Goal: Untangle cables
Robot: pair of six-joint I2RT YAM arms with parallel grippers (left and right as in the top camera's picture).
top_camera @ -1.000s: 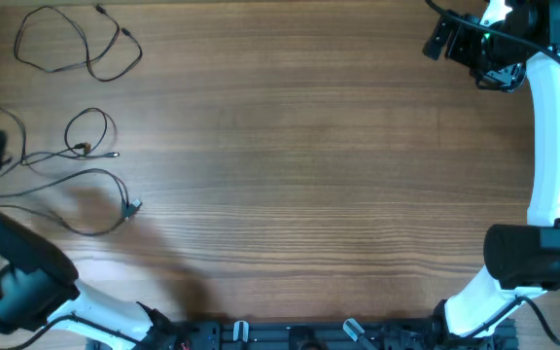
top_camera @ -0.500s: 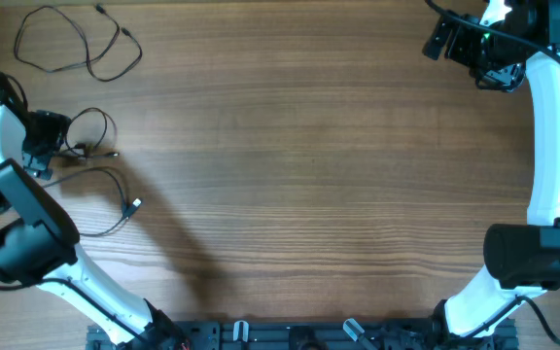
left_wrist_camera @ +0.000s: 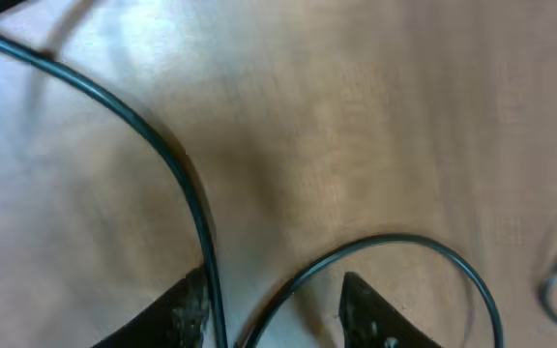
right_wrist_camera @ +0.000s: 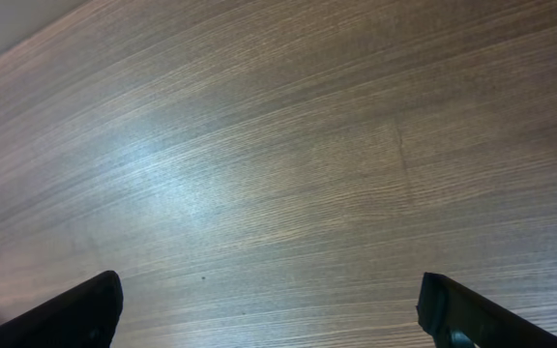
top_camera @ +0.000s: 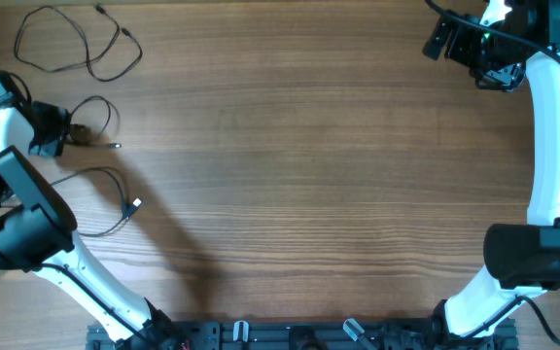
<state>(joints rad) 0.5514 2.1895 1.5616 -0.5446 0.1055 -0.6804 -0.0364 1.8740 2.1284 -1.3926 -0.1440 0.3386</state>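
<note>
Three thin black cables lie at the table's left. One loose loop [top_camera: 76, 44] is at the far corner, a small loop [top_camera: 97, 115] sits in the middle, and a long strand [top_camera: 105, 194] with a plug end lies nearer. My left gripper [top_camera: 66, 134] is at the small loop. In the left wrist view two strands [left_wrist_camera: 177, 174] [left_wrist_camera: 404, 242] run between its fingertips; the left gripper [left_wrist_camera: 271, 309] is partly closed around them with a gap still showing. My right gripper [top_camera: 436, 41] hovers open at the far right corner, and the right gripper [right_wrist_camera: 274, 309] has only bare wood between its fingers.
The wooden table [top_camera: 309, 175] stretches between the two arms. The right arm's white links [top_camera: 552, 146] run down the right edge. The left arm's base link [top_camera: 27, 233] lies close beside the nearer cable strand.
My left arm has swung in from the left edge to the small cable loop, and its jaws have narrowed around the strands. The loop has shifted slightly up. The right arm is still.
</note>
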